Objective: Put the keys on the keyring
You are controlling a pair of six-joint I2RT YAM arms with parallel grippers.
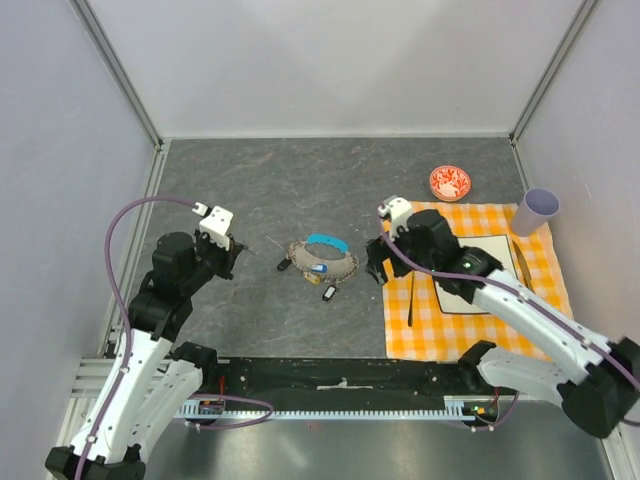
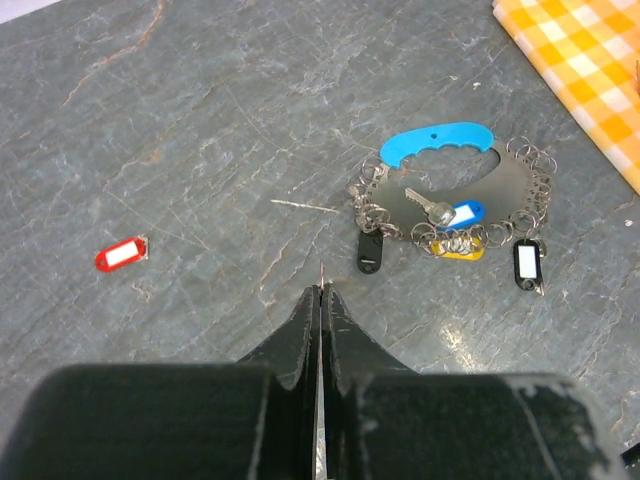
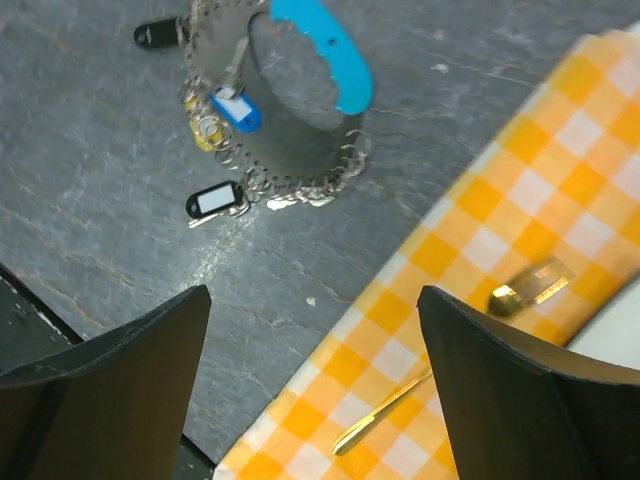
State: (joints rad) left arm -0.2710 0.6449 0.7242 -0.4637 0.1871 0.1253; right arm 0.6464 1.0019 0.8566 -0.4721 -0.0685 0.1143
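The top camera is looking down on the whole table (image 1: 250, 180) from behind, while both wrist cameras are peering close from opposite sides, sharing the keyring (image 2: 435, 145).

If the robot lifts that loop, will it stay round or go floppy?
Probably round: the keyring is many small rings on a stiff plate, so it would likely hold its shape. The cyan strap looks stiff and should keep its curve.

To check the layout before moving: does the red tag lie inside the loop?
No, the red tag lies alone, well apart from the keyring and outside its loop.
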